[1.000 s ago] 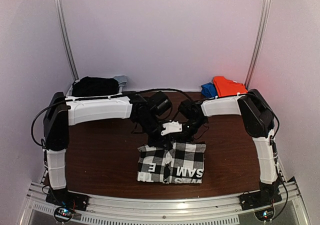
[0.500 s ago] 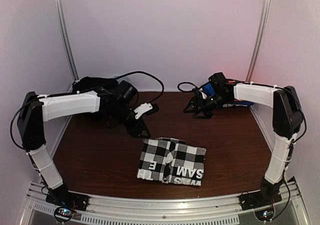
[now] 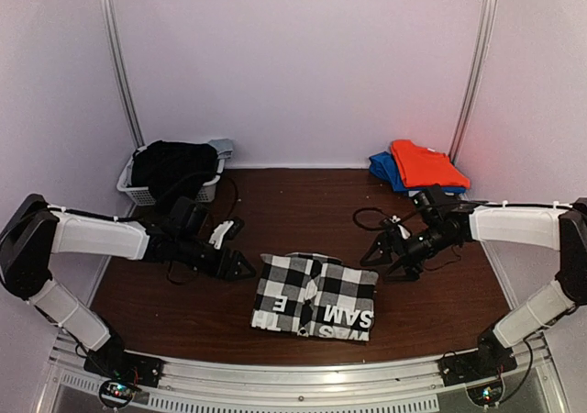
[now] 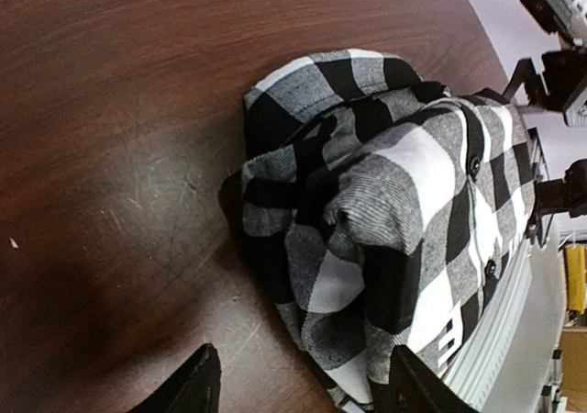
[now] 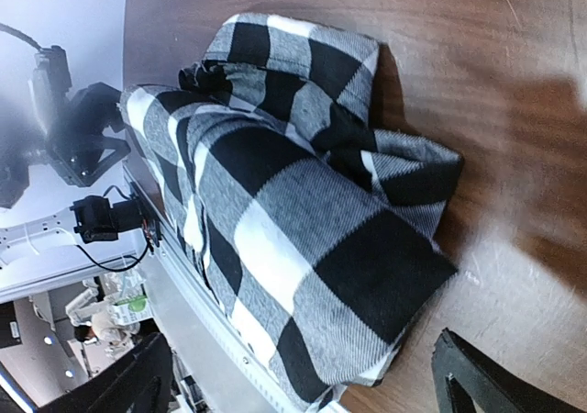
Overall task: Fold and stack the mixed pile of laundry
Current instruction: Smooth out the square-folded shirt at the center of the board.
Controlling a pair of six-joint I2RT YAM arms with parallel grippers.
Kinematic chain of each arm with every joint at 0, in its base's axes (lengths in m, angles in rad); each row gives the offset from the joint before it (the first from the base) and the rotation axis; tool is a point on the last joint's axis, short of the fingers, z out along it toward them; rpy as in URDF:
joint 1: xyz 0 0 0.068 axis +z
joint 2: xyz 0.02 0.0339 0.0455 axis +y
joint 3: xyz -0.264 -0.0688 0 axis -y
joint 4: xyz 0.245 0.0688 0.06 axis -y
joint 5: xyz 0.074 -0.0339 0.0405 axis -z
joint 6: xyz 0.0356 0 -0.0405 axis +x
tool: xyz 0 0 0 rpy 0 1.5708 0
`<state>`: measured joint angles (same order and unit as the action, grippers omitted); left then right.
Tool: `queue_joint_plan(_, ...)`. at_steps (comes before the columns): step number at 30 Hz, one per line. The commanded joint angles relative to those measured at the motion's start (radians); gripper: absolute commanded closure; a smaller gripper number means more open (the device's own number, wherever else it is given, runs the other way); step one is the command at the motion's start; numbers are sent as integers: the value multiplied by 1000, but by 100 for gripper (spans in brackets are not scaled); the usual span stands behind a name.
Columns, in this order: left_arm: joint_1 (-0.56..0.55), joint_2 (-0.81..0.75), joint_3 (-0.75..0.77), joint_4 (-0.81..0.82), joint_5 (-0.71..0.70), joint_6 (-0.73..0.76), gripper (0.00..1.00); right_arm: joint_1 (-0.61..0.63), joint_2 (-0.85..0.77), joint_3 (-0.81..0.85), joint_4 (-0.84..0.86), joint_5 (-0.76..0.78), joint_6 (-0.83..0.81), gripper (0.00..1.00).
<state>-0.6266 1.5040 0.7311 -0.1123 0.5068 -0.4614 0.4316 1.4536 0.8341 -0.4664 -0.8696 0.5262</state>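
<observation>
The black-and-white checked shirt point(image 3: 315, 295) lies folded on the brown table, near the front middle. My left gripper point(image 3: 240, 266) sits low at its left edge, open, with the shirt's edge point(image 4: 367, 211) just ahead of the jaws point(image 4: 303, 390). At the shirt's right edge point(image 5: 303, 220), my right gripper point(image 3: 381, 259) is low and wide open point(image 5: 303, 385). Neither gripper holds cloth. An orange-red garment point(image 3: 424, 163) lies folded at the back right. A black garment point(image 3: 172, 167) fills the basket at the back left.
The white slatted basket point(image 3: 138, 193) stands in the back left corner. A blue garment point(image 3: 381, 167) lies under the orange-red one. Metal posts point(image 3: 119, 64) rise at the back corners. The aluminium rail point(image 3: 303, 376) runs along the table's near edge.
Both arms left the shirt's far edge, swung out toward the back, then came down low beside the shirt's left and right sides. Both grippers opened.
</observation>
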Motion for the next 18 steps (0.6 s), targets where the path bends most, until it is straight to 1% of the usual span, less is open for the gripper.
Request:
queue_joint_plan(1, -8, 11, -77, 343, 81, -182, 35, 1, -118, -126, 123, -54, 105, 0)
queue_joint_plan(3, -35, 26, -79, 373, 85, -174, 35, 2, -136, -152, 143, -46, 131, 0)
queue_joint_plan(6, -85, 57, -48, 362, 74, -157, 37, 17, -129, -80, 44, 42, 83, 1)
queue_joint_plan(7, -97, 68, -45, 393, 84, -164, 42, 22, -118, -48, 14, 63, 65, 2)
queue_joint_plan(9, -127, 74, -23, 402, 95, -155, 53, 30, -86, 6, -31, 80, 42, 6)
queue_joint_plan(10, -149, 74, 1, 376, 86, -131, 57, 35, -67, 22, -45, 79, 34, 9)
queue_joint_plan(12, -197, 80, 66, 293, 52, -67, 60, 49, -24, 36, -62, 75, 19, 13)
queue_joint_plan(16, -264, 120, 173, 167, -35, 6, 62, 73, 64, 20, -33, 66, 11, 22)
queue_joint_plan(18, -288, 127, 202, 96, -110, 34, 62, 75, 102, 23, -27, 70, 0, 26)
